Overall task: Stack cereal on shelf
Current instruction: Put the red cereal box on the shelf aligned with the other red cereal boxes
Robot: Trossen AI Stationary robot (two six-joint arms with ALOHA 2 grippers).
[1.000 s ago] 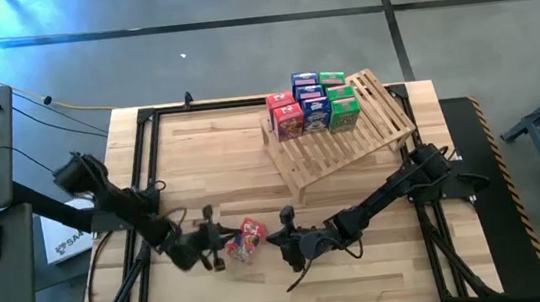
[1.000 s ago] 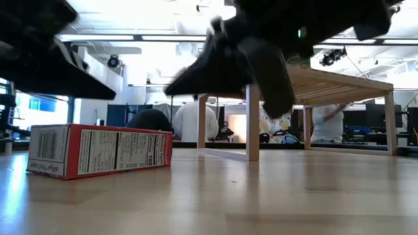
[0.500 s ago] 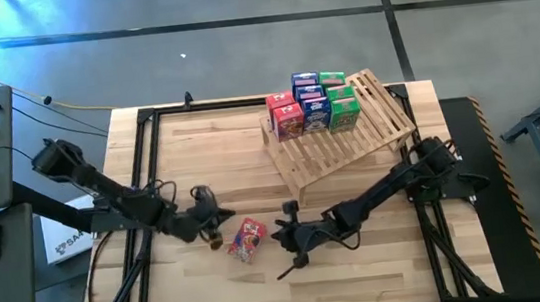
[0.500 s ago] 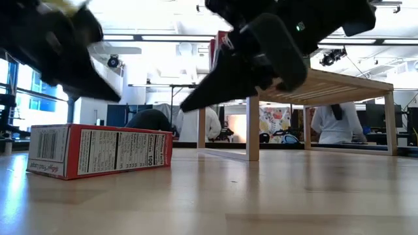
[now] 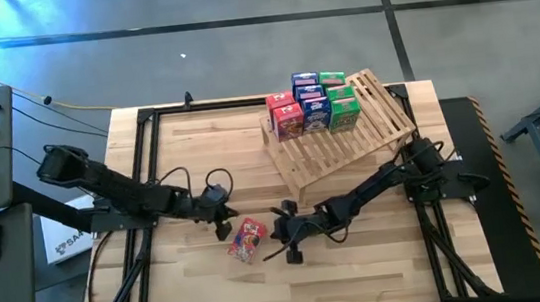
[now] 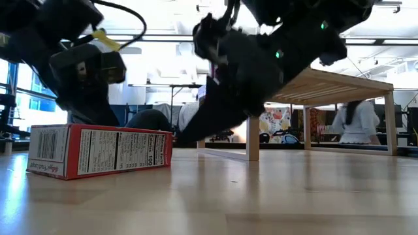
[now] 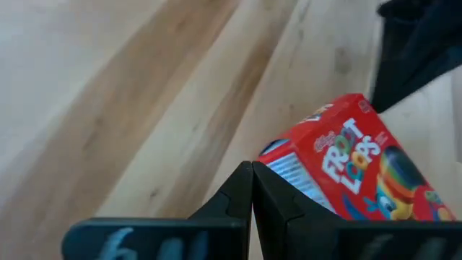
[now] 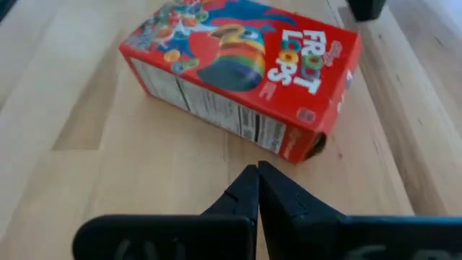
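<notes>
Currently, one red cereal box (image 5: 246,240) is found lying flat on the surface (image 5: 189,144), flanked by the left tool (image 5: 223,216) and right tool (image 5: 284,232), both closed and empty. Eight boxes (image 5: 311,103) are already ranked on the shelf (image 5: 369,133), presumably awaiting this one.

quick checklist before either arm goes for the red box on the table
1. Red cereal box lying flat on the table, free of both arms: ok.
2. Left gripper open for a grasp: not ok, shut, beside the box.
3. Right gripper open for a grasp: not ok, shut, just off the box's other side.
4. Shelf has bare slats below the boxes already on it: ok.
5. Stacked boxes seated steadily: cannot tell.
</notes>
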